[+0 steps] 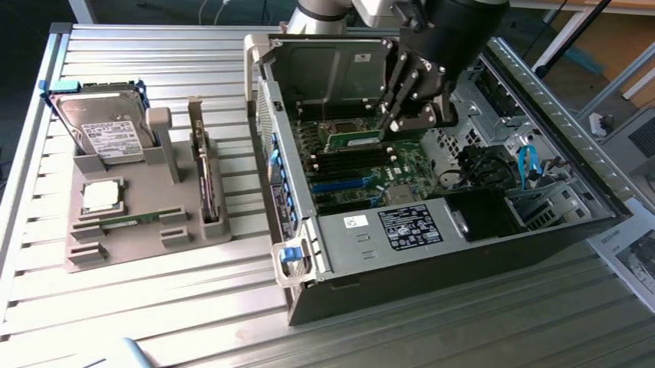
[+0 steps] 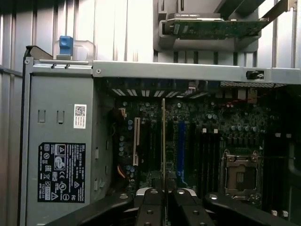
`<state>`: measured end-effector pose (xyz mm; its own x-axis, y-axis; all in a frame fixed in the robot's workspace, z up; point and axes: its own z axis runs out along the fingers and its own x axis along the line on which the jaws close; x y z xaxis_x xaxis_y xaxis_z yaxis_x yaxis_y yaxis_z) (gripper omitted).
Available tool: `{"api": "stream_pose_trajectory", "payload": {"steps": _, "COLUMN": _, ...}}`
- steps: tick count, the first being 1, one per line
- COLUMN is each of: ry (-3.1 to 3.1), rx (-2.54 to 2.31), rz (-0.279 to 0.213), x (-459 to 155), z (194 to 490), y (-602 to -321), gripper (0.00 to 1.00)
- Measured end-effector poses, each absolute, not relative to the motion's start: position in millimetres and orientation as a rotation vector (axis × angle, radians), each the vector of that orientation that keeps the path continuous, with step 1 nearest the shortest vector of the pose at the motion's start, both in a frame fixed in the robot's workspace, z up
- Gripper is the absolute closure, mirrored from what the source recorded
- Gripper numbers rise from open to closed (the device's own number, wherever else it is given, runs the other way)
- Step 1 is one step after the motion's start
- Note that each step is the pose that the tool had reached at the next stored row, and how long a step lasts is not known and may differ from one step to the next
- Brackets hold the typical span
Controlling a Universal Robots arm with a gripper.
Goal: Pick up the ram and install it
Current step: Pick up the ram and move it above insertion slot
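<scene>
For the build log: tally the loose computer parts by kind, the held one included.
ram: 2 (held ram in the tool; second ram on the holder)
hard drive: 1
processor chip: 1
expansion card: 1
Total: 5

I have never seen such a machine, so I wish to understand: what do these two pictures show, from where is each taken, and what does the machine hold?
This is one robot arm with a gripping end effector. One picture comes from a camera standing apart from the arm; the other from a camera on its wrist, looking past the end effector. On the metal table stand an open computer case and a grey holder with a hard drive, a processor chip and an expansion card. The end effector grips the ram, a slim green strip, inside the case over the motherboard.
</scene>
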<state>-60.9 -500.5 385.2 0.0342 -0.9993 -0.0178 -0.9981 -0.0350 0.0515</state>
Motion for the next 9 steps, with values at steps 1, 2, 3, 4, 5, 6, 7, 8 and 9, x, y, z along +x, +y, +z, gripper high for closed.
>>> {"api": "stream_pose_trajectory", "payload": {"steps": 1, "ry": -2.165, "rx": 2.241, "rz": -0.076, "x": -56, "z": 385, "y": -501, "gripper": 0.87}}
{"api": "stream_pose_trajectory", "payload": {"steps": 2, "ry": -2.165, "rx": 2.241, "rz": -0.076, "x": -52, "z": 385, "y": -500, "gripper": 0.87}}
{"api": "stream_pose_trajectory", "payload": {"steps": 3, "ry": -2.165, "rx": 2.241, "rz": -0.077, "x": -45, "z": 384, "y": -500, "gripper": 0.87}}
{"api": "stream_pose_trajectory", "payload": {"steps": 4, "ry": -2.164, "rx": 2.24, "rz": -0.077, "x": -40, "z": 384, "y": -500, "gripper": 0.87}}
{"api": "stream_pose_trajectory", "payload": {"steps": 5, "ry": -2.164, "rx": 2.24, "rz": -0.077, "x": -35, "z": 384, "y": -501, "gripper": 0.87}}
{"api": "stream_pose_trajectory", "payload": {"steps": 6, "ry": -2.164, "rx": 2.24, "rz": -0.078, "x": -27, "z": 384, "y": -501, "gripper": 0.87}}
{"api": "stream_pose_trajectory", "payload": {"steps": 7, "ry": -2.164, "rx": 2.24, "rz": -0.078, "x": -19, "z": 383, "y": -501, "gripper": 0.87}}
{"api": "stream_pose_trajectory", "payload": {"steps": 8, "ry": -2.164, "rx": 2.24, "rz": -0.078, "x": -10, "z": 383, "y": -501, "gripper": 0.87}}
{"api": "stream_pose_trajectory", "payload": {"steps": 9, "ry": -2.164, "rx": 2.24, "rz": -0.078, "x": -3, "z": 383, "y": -501, "gripper": 0.87}}
